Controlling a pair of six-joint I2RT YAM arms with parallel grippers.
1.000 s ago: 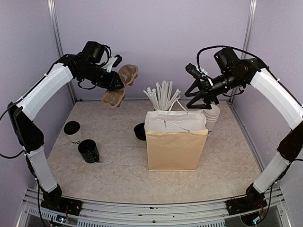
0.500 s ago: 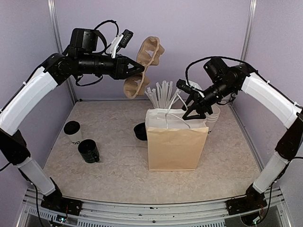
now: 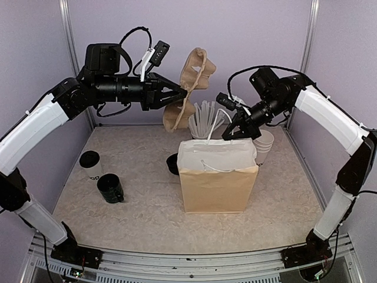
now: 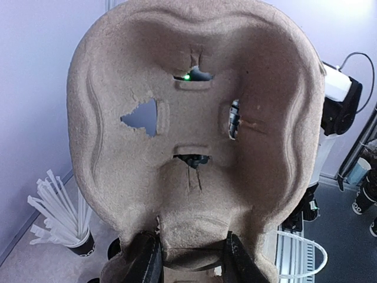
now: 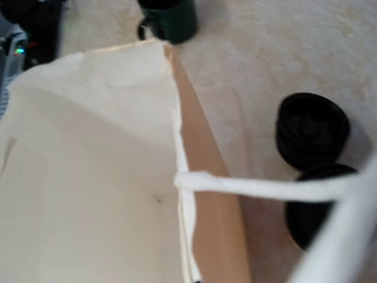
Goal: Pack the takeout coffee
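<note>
Pinched hard between my left gripper's (image 4: 188, 262) two dark fingers (image 4: 144, 262) is the narrow middle of a moulded pulp cup carrier (image 4: 265, 88). It stands almost on end in the air, its wells facing my wrist camera. From above it hangs behind and to the left of the brown paper bag (image 3: 218, 188), close over the cup of white straws (image 3: 203, 121).

My right gripper (image 3: 234, 131) sits at the bag's rear rim. A white cord handle (image 5: 247, 187) crosses its camera view with the pale inside of the bag below. I cannot tell whether those fingers are closed on the cord or only beside it.

The takeout coffee (image 3: 90, 165) is not in hand. It stands on the table well to the left of the bag, lid on, just behind the dark green mug (image 3: 110, 188).

As I read it, the step in hand is seating the carrier in the bag so the cup has a well to sit in. To do that cleanly I would:

- Keep the right side steadying the mouth so it does not fold shut.
- Carry the carrier forward clear of the straws, then turn my wrist until it lies level.
- Line its long side up with the bag's long side, since it looks nearly as wide as the opening.
- Go down slowly. I hold only the middle, so either end may dip and catch the rim.
</note>
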